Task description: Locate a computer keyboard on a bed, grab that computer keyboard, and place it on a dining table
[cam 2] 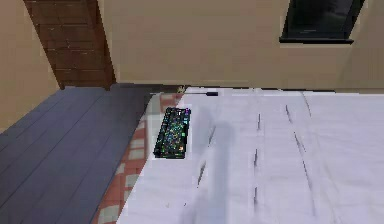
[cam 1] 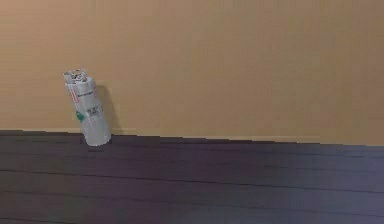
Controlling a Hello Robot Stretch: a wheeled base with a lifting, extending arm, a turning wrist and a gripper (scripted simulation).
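A dark, flat computer keyboard [cam 2: 173, 133] with coloured keys lies on a bed [cam 2: 290, 160] covered in white bedding. It rests near the bed's left edge in the arm side view, its long side running away from the camera.
A red and white checked cover [cam 2: 128, 170] hangs down the bed's left side. Dark plank floor [cam 2: 60, 140] runs left of the bed to a brown wooden door [cam 2: 72, 42]. A dark window [cam 2: 320, 20] is in the far wall. A tilted cylindrical canister [cam 1: 87, 108] stands against the tan wall.
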